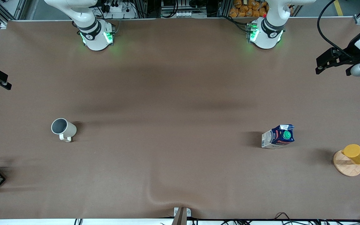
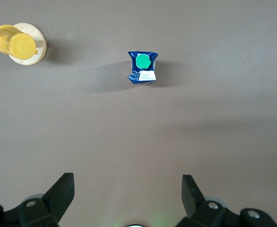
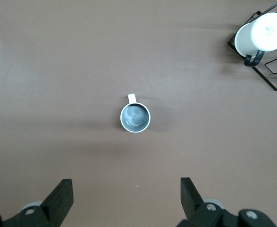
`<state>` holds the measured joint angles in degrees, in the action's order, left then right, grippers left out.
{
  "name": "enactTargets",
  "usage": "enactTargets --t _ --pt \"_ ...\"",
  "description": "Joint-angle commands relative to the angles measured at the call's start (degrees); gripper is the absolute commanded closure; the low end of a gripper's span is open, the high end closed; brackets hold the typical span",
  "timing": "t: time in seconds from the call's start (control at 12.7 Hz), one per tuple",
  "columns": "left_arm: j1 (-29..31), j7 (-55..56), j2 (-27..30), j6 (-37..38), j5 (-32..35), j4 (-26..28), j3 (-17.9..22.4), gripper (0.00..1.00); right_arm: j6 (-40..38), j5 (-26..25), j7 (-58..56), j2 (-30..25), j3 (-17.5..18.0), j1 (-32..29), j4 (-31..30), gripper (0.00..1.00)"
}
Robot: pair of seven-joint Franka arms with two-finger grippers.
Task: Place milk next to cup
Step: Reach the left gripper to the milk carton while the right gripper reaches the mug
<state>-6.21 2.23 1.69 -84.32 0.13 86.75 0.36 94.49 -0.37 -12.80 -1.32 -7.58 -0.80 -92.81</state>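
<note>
Nearest the camera, the left tool (image 2: pixel 128 189) is seen released, jaws spread wide and empty, high over the bench (image 1: pixel 180 93). Ahead of it, well apart, the milk (image 2: pixel 142 67) stands upright, long axis vertical, green cap up. The right tool (image 3: pixel 127 191), also released, waits above the cup (image 3: pixel 135 117). The left arm is judged nearer the milk.

I see a plain brown tabletop (image 1: pixel 180 103). The milk (image 1: pixel 278 137) is dark blue with a green cap, white sides and a red label. The cup (image 1: pixel 63 128) is off-white outside, grey inside. A yellow cup (image 1: pixel 356 154) sits on a pale wooden disc (image 1: pixel 345 167); a white cup (image 3: pixel 263 32) rests in a black wire rack (image 3: pixel 275 75).
</note>
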Motion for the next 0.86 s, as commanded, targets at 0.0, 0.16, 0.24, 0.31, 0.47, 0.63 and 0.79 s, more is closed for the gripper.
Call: enactTargets --t 0.0,0.16,0.24,0.31,0.47,0.63,0.79 --pt "0.1 0.2 0.1 0.5 1.0 -0.7 -0.3 0.0 -0.4 -1.7 -0.4 -0.8 0.3 0.1 0.0 0.0" --pt "0.1 0.3 -0.4 0.5 0.9 -0.7 -0.3 0.0 -0.7 -1.7 -0.3 -0.8 0.3 0.1 -0.1 0.0" --pt "0.0 0.7 -1.4 0.5 1.1 -0.7 -0.2 0.0 -0.8 -1.7 -0.4 -0.5 0.3 -0.1 -0.1 0.0" --pt "-0.1 1.1 -3.0 0.4 1.2 -0.9 -0.1 0.0 -0.8 -1.7 -0.4 -0.4 0.3 -0.2 -0.1 0.0" --pt "-0.1 1.5 -6.9 -0.6 1.0 -1.7 0.3 0.0 -0.8 -1.3 -1.2 1.4 0.1 -0.7 0.0 0.0" --pt "-0.1 1.5 -11.5 -3.9 1.0 -2.7 0.3 0.0 -0.1 -1.0 -3.4 4.3 0.0 -1.0 0.0 0.0" --pt "-0.2 0.5 -15.0 -9.1 1.1 -2.6 0.3 0.0 1.6 -0.9 -3.6 9.8 0.0 -1.6 0.0 0.0"
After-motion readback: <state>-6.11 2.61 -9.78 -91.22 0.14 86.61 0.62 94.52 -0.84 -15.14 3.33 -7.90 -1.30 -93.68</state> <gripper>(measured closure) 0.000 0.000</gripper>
